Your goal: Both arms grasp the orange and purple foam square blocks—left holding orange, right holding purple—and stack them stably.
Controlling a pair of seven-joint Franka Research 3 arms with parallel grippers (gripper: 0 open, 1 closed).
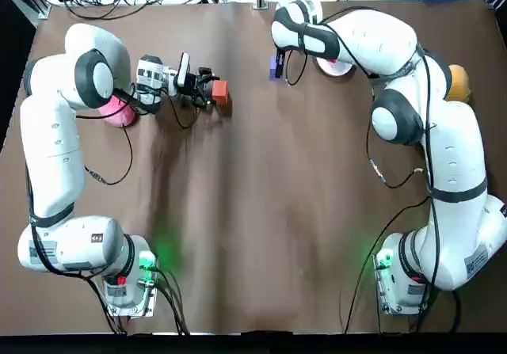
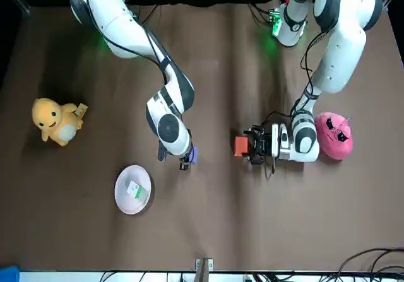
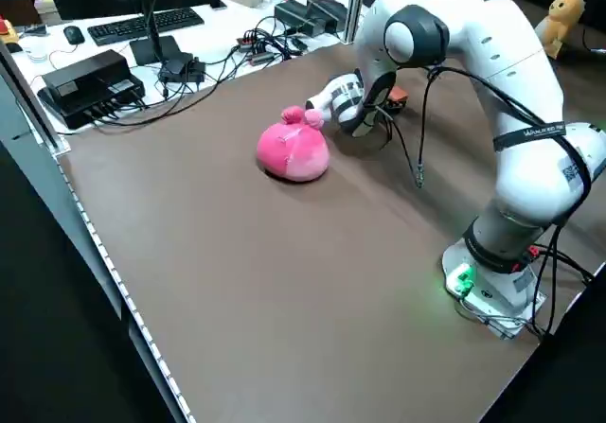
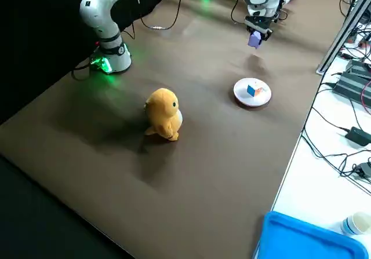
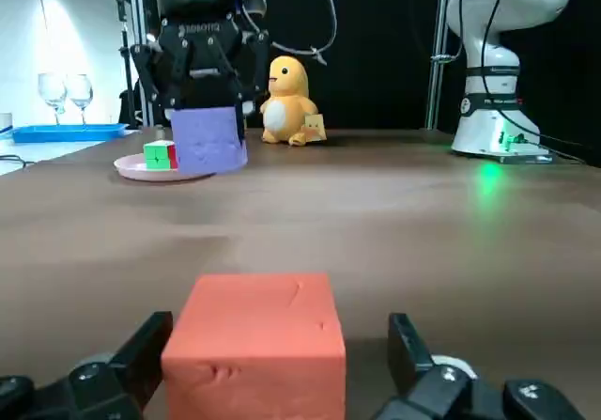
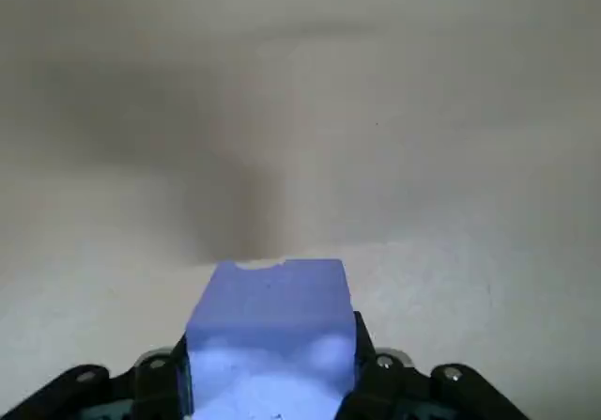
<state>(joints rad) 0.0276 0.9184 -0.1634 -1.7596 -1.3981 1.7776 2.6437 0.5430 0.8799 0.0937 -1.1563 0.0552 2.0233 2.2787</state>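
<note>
The left gripper lies low and almost flat over the brown table, in the upper left part of the top view. Its two fingers are spread, one at each side of the orange block. In the left wrist view one finger is close against the block and the other stands clear of it with a gap, so this hand is not clamped on anything. The orange block seems to sit on the table at the fingertips, but I cannot tell this for sure. A pink plush toy lies just left of this gripper in the top view, partly under the arm.

The right gripper is at the upper middle of the top view and points downward. It is clenched on the purple block, with a finger pressed to each side. In the right side view the purple block hangs above the table, at the top of the frame.

The two blocks are well apart. In the top view the orange one is to the left of the purple one, with bare table between them.

A white plate with a small coloured cube on it lies near the right gripper. A yellow plush toy sits at the left of the front view.
</note>
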